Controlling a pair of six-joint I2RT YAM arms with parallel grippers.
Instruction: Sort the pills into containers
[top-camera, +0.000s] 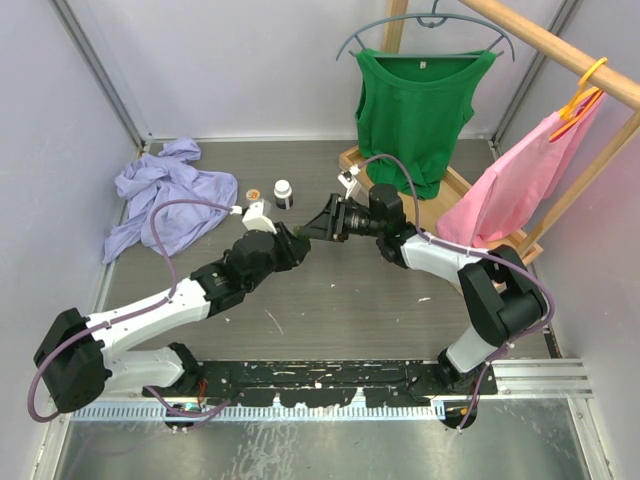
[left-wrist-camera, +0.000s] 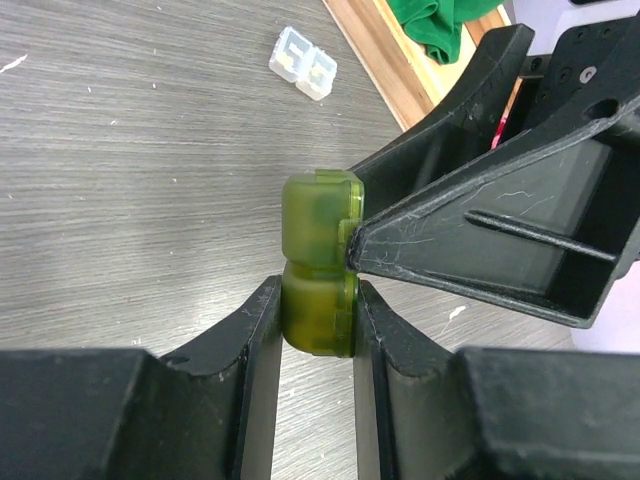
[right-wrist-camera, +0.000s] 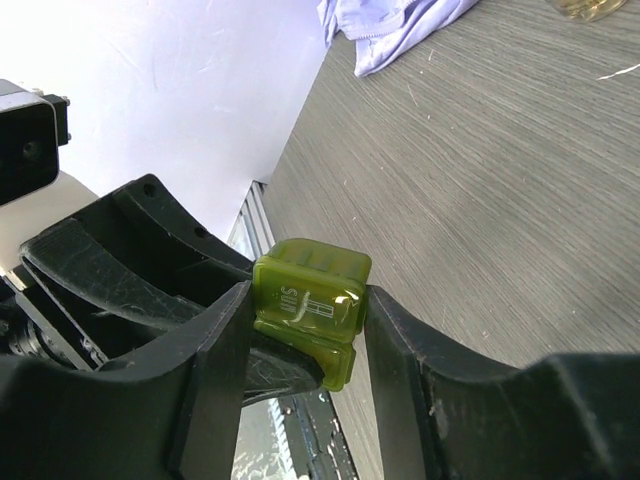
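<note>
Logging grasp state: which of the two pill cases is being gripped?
The olive green case, clamped by both the left gripper and the right gripper. The clear case lies alone on the table.

Grey wood-grain table (top-camera: 330, 290) runs under the right gripper (top-camera: 312, 230). You have a pale wall (top-camera: 250, 60) well beyond it and a wooden rack (top-camera: 560, 50) off to its right. Light even, no hard shadows.
</note>
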